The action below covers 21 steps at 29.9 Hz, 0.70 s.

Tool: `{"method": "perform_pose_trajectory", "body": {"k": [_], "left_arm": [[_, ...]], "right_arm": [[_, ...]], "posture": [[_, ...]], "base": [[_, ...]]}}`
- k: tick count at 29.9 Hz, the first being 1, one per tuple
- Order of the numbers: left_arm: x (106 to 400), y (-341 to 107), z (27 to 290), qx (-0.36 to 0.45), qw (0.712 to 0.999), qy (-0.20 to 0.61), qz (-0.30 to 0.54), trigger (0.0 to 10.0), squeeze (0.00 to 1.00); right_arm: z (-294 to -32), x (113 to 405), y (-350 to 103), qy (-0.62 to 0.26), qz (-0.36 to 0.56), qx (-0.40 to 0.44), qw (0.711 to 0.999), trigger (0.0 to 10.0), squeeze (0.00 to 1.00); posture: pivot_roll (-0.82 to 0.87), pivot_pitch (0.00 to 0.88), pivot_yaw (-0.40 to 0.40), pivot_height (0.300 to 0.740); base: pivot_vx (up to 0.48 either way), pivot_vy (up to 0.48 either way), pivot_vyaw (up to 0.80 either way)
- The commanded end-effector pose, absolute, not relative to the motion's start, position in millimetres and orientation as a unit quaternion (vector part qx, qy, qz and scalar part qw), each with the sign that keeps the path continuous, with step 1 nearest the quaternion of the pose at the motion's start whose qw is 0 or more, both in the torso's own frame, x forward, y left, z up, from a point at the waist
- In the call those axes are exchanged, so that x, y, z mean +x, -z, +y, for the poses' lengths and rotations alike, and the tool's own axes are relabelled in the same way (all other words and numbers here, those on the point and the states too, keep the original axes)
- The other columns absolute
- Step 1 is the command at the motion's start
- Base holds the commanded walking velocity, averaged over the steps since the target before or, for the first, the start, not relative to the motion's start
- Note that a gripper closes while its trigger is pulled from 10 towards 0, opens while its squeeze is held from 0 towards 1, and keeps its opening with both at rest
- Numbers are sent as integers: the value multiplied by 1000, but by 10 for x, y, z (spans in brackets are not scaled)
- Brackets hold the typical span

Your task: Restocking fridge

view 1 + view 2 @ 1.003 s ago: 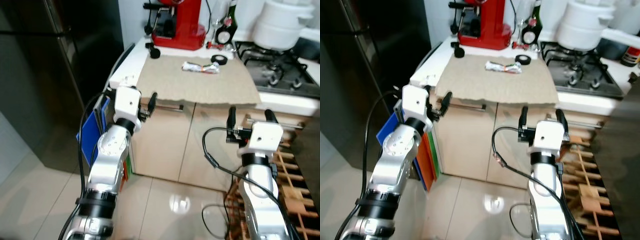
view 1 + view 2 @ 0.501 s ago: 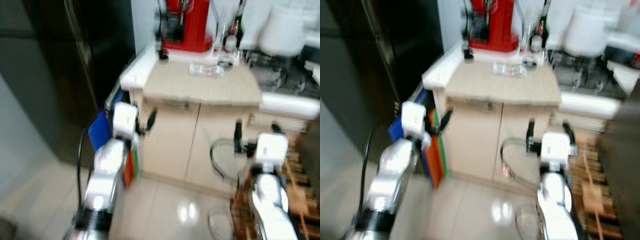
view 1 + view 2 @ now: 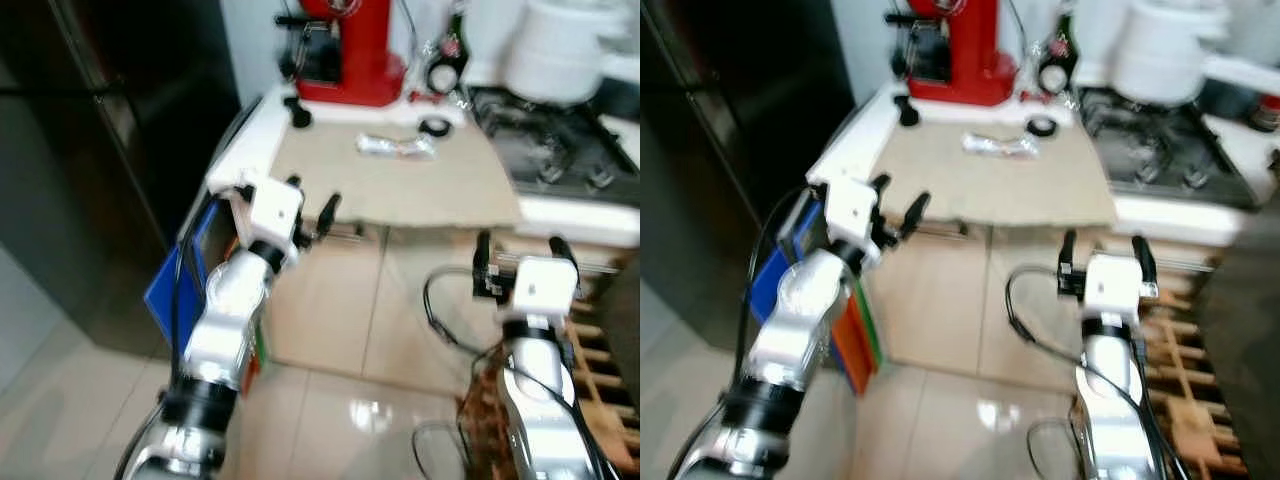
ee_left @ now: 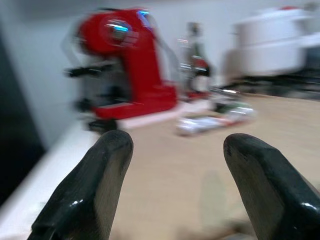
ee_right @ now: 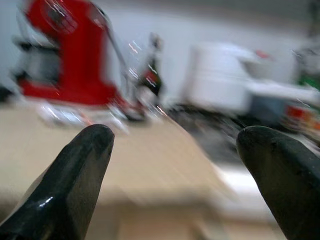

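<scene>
Raised since a second ago, the left gripper [image 3: 310,205] now hovers spread and empty at the beige countertop mat's [image 3: 400,180] near edge, the right gripper [image 3: 518,256] likewise below it, so a hasty reach could knock the silvery wrapped packet [image 3: 396,146] lying mid-mat.

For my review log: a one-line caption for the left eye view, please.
Both open grippers, left gripper and right gripper, raised before a counter holding a red coffee machine.
</scene>
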<state>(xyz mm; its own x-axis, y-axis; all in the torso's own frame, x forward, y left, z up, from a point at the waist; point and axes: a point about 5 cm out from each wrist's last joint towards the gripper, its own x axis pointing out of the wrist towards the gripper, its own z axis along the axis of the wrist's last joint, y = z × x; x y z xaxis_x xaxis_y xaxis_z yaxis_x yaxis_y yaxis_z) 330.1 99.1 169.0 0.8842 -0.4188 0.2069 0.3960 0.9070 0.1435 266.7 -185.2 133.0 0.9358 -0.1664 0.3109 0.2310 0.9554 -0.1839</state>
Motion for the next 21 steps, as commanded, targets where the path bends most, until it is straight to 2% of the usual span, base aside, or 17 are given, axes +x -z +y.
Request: {"method": "perform_pose_trajectory", "body": {"k": [1,8,11,13,19,20,21], "left_arm": [[3320,-1637,1058,45,974,196,-107,10000,0],[3289,-1718,960,32,968,211,-129,10000,0],[3282,-1723,944,23,968,215,-129,10000,0],[3276,-1745,930,14,968,211,-133,10000,0],[3287,-1748,912,9,971,202,-130,10000,0],[3306,-1737,904,7,971,201,-127,10000,0],[3306,-1737,904,7,971,201,-127,10000,0]], "right_arm": [[-1807,2692,-1359,95,-153,-103,978,10000,0],[-1820,2826,-1827,90,-225,-125,962,10000,0],[-1842,2861,-1895,86,-228,-130,961,10000,0],[-1873,2943,-2008,50,-218,-142,964,10000,0],[-1986,3083,-2189,-48,-167,-191,966,10000,0],[-2073,3157,-2172,-88,-124,-211,966,10000,0],[-2073,3157,-2172,-88,-124,-211,966,10000,0]], "posture": [[-18,0,44,740],[-21,0,44,740],[-23,0,42,740],[-31,0,40,740],[-49,9,28,740],[-55,13,27,740],[-55,13,27,740]], "base": [[472,0,0],[471,0,0],[470,0,0],[457,0,0],[0,0,0],[0,0,0],[0,0,0]]}}
